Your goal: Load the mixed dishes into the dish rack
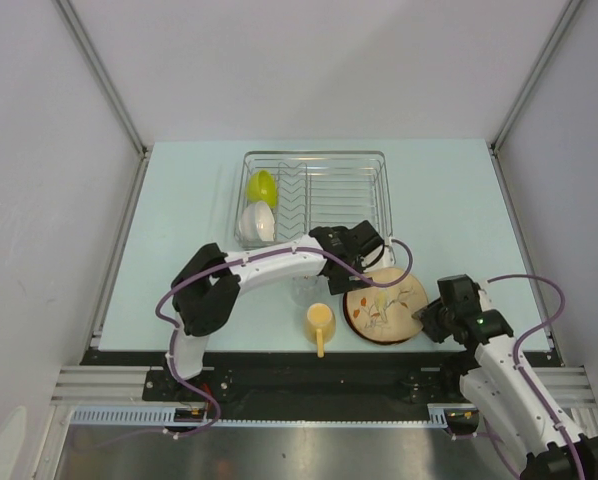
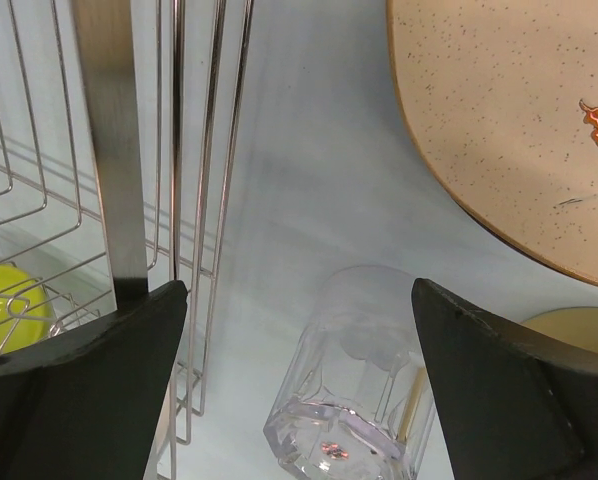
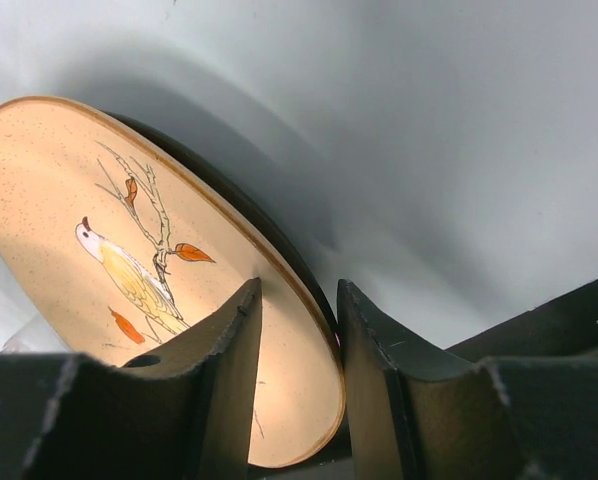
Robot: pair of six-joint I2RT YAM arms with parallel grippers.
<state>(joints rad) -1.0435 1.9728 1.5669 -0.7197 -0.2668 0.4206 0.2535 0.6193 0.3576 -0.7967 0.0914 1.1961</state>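
The silver wire dish rack [image 1: 351, 190] stands at the back middle; the lime-green bowl [image 1: 262, 186] and white bowl [image 1: 257, 222] stand on edge in its left side. The clear glass [image 1: 302, 291] lies on its side on the table near the rack's front; in the left wrist view the glass [image 2: 364, 380] lies below and between the fingers. My left gripper [image 1: 364, 247] [image 2: 299, 290] is open and empty above it. The yellow mug [image 1: 320, 322] sits beside the tan floral plate [image 1: 384, 305]. My right gripper [image 1: 426, 318] [image 3: 299, 300] is shut on the plate's [image 3: 129, 250] right rim, which is tilted up.
The rack's corner wires [image 2: 109, 150] are close on the left of my left gripper, with the green bowl [image 2: 9, 310] behind them. The plate edge [image 2: 509, 130] and the mug [image 2: 579, 330] lie to its right. The table's front edge runs just in front of the mug and plate.
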